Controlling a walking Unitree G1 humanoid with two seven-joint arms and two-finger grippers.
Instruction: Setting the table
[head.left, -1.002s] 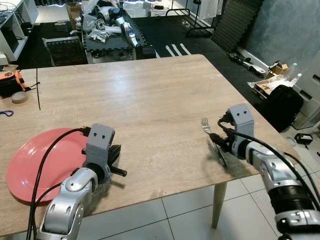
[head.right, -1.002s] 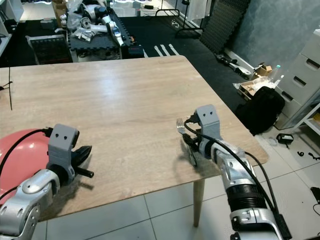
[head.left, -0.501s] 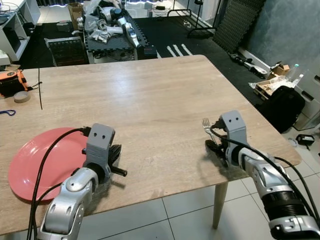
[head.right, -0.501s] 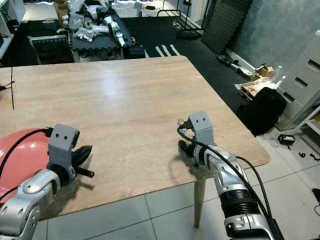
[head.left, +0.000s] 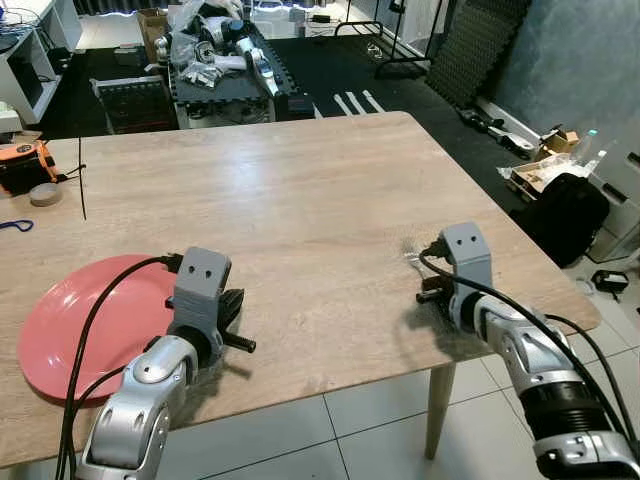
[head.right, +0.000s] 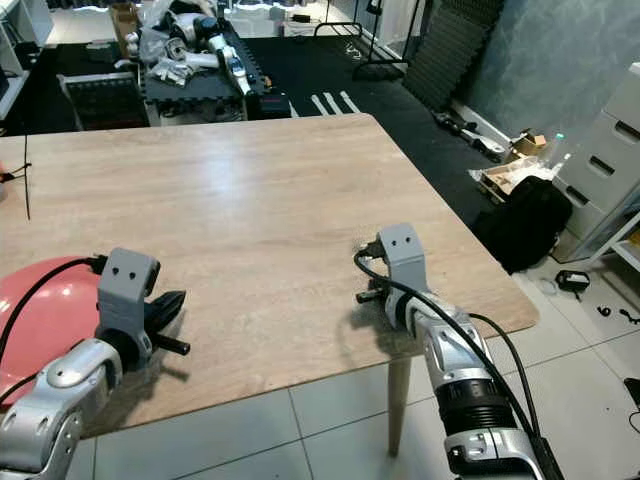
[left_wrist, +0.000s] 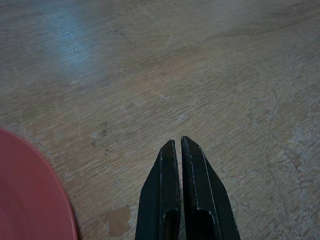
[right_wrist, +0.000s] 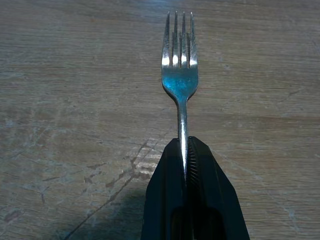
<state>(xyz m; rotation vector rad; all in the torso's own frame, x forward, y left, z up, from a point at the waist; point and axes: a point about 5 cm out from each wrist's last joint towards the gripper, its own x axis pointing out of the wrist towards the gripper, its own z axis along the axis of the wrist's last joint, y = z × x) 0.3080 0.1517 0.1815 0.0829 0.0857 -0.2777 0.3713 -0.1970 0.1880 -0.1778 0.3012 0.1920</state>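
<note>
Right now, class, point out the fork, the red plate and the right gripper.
fork (right_wrist: 180, 80), right wrist view, on its neck below the tines.
red plate (head.left: 75, 320), left eye view, on its bare middle.
right gripper (right_wrist: 186, 156), right wrist view, between fingertips clamping the handle.

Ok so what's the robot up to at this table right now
It is setting the table. The right pincer is shut on a fork, holding its handle low over the wooden table near the right edge, tines pointing away from the wrist. The left pincer is shut and holds nothing, just above the tabletop beside the red plate at the left.
</note>
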